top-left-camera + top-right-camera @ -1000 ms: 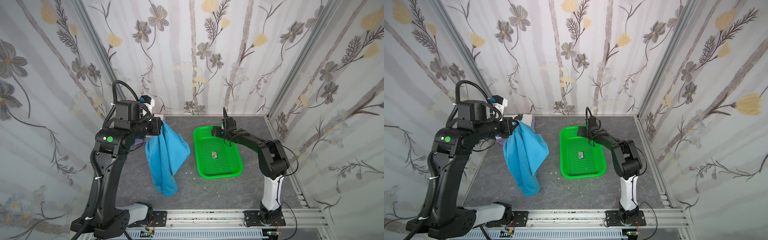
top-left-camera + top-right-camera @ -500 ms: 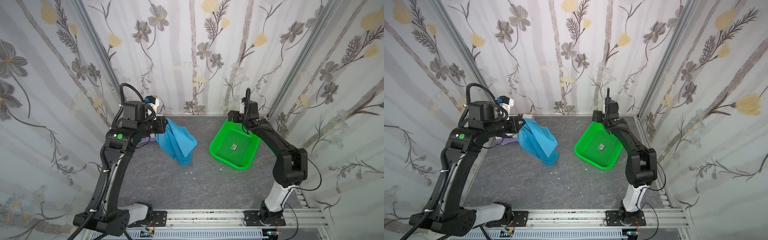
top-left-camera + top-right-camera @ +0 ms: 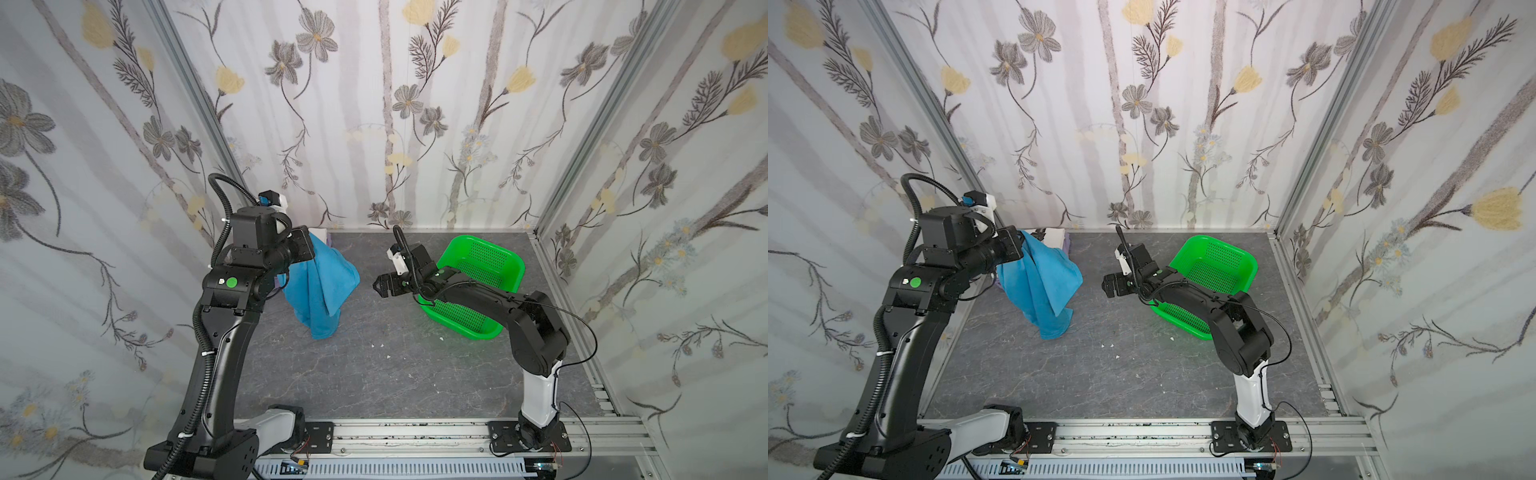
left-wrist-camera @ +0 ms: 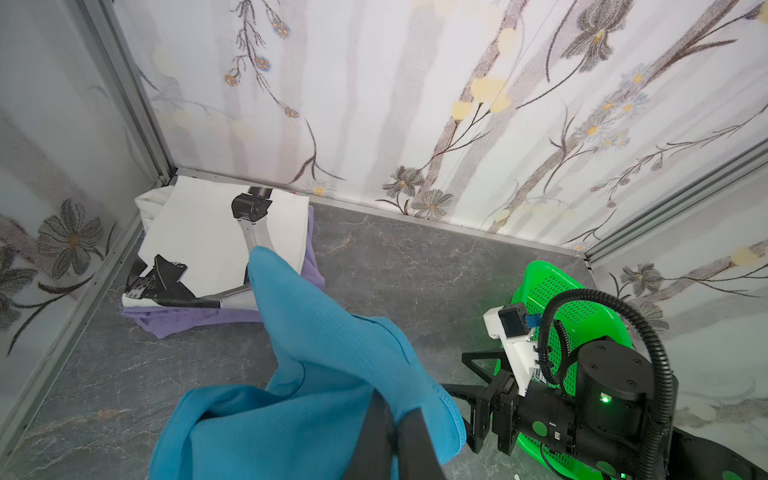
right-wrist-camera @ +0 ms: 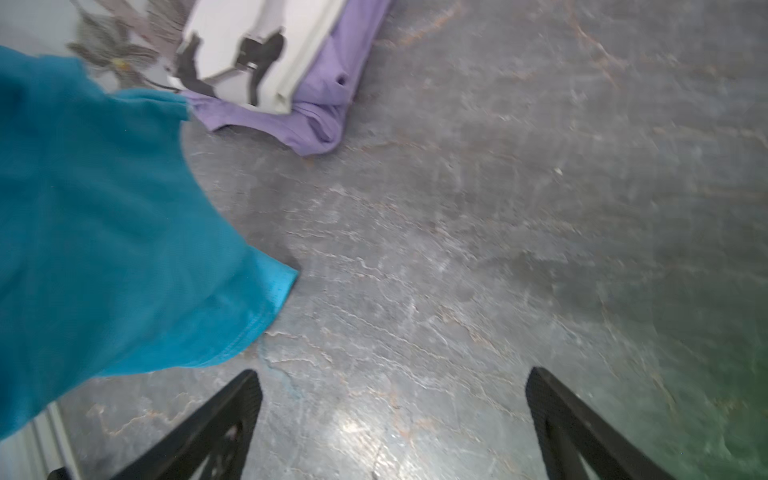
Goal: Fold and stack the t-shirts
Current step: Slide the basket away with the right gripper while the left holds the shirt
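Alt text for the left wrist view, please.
The left end effector grips a teal-blue t-shirt. Behind it, a white printed t-shirt lies on a lavender t-shirt; the open right end effector sits before a green basket.

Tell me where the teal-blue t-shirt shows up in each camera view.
In a top view: teal-blue t-shirt hangs left of centre.
In a top view: teal-blue t-shirt left of centre.
Left wrist: teal-blue t-shirt close up, pinched by the left gripper.
Right wrist: teal-blue t-shirt blurred, beside the open right gripper.
Shared landmark: white printed t-shirt on the lavender t-shirt.
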Available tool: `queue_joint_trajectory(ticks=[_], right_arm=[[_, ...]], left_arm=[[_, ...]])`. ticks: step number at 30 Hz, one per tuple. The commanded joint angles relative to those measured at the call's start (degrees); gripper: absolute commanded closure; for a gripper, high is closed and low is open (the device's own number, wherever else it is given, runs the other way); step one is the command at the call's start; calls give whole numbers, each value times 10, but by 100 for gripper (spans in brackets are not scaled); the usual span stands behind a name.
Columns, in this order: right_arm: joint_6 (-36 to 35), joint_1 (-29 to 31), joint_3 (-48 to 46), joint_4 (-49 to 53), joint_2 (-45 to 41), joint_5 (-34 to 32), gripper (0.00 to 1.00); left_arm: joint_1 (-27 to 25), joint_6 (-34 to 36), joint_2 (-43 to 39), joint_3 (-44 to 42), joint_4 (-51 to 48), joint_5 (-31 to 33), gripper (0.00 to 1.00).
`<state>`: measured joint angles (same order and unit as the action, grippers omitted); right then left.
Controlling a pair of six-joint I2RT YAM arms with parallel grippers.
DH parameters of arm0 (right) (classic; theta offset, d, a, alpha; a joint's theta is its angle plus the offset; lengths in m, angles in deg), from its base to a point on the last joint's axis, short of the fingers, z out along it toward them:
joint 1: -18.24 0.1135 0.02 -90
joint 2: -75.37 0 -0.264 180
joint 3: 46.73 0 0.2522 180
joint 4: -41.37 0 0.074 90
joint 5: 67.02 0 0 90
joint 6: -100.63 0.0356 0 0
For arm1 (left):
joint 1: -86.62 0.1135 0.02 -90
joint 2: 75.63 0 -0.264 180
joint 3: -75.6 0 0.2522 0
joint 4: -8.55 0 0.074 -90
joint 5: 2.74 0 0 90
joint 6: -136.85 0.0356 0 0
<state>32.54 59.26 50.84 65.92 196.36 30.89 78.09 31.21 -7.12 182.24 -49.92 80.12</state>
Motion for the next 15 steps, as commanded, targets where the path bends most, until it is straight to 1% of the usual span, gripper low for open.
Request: queue_joint_trajectory(ticks=[1,5,9,11,13,15], right_arm=[[34,-13,-44,1,-16,-49,0],[15,-74,-87,19,-43,-82,0],[-27,-156,-89,52,-53,-122,0],[-54,-184,-86,58,-63,-123,0],[-87,-187,-91,53,-93,-116,0],[-97,-180,-118,38,-140,-111,0]], left_arm=[[2,-4,-10,-5,31,9,100],[3,-13,-11,-14,41,-2,100],[3,-23,-10,-14,49,-17,100],[3,-24,-10,-15,49,-19,100],[3,-24,-9,-15,50,-20,100],[3,-28,-4,-15,51,-25,100]])
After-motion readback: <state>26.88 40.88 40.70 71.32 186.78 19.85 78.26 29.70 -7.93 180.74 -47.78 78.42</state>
